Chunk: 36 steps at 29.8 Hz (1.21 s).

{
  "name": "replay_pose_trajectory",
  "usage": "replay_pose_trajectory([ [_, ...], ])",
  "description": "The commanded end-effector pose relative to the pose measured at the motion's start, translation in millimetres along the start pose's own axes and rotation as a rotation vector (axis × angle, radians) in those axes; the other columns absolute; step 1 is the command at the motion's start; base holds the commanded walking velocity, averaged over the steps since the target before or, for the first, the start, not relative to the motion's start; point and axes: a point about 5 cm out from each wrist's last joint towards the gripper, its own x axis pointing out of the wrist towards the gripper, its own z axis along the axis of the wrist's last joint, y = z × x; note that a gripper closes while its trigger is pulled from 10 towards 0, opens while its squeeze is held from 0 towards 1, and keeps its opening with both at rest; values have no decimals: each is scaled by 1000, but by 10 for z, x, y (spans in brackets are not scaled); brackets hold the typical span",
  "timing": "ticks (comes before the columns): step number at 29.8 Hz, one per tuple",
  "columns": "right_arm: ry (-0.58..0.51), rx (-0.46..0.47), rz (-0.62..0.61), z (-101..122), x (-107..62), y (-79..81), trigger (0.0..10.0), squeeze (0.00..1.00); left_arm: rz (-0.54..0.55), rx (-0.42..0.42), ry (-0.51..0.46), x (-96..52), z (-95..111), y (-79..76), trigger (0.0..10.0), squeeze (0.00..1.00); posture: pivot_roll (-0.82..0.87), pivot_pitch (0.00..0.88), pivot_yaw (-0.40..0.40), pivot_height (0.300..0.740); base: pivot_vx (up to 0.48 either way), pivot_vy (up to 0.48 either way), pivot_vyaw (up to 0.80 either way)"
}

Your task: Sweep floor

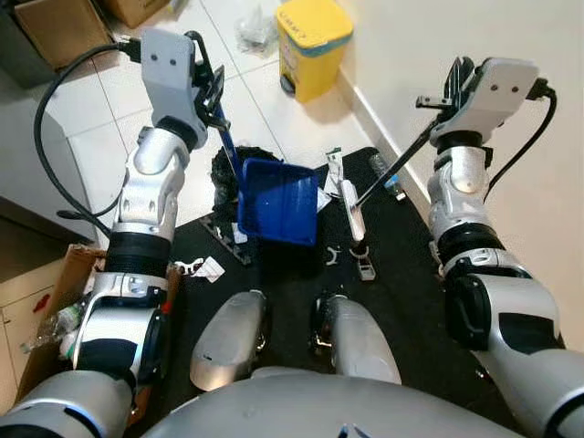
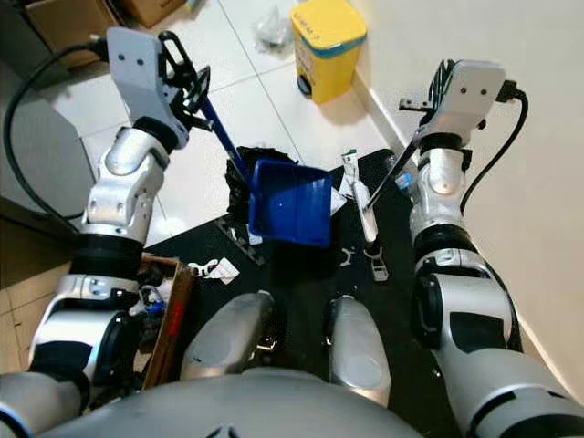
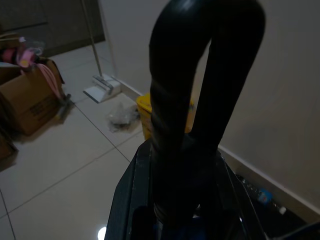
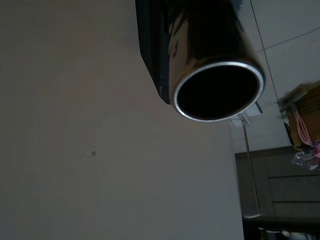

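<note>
Standing on a black floor mat (image 1: 401, 301), the robot has its 2 silver feet (image 1: 292, 338) just behind a scatter of small white scraps (image 1: 208, 268). Just ahead, the blue plastic dustpan (image 1: 278, 201) rests open side up on the mat's front edge. Its long blue handle rises to the left gripper (image 1: 212, 96), which is clenched around it. Beside the pan lies the white head of a slim broom (image 1: 351, 214). Its dark pole slants up to the right gripper (image 1: 447, 102), which seems to be grasping it, though the fingers are hard to make out. Farther off stand a yellow lidded plastic bin (image 1: 313, 41) and a crumpled clear bag (image 1: 254, 32) on white tiles (image 1: 100, 155). The collecting step looks in hand; next, the broom should draw the scraps into the pan.
</note>
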Motion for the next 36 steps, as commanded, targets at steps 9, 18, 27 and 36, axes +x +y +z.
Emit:
replay_pose_trajectory([
  [9,-16,-10,-4,28,9,-15,10000,0,-45,8,-29,21,58,-88,10000,0,153,0,10,740,0,-439,0],
  [18,-13,-10,-4,23,5,-16,10000,0,-47,8,-28,21,58,-89,10000,0,153,0,10,740,0,-462,0],
  [27,-8,-14,7,16,5,-7,10000,0,-16,7,-13,13,26,-41,10000,0,154,0,0,740,0,-256,0],
  [36,-3,-18,17,11,4,-1,10000,0,17,3,2,12,-2,-5,10000,0,154,0,-3,740,0,0,0],
])
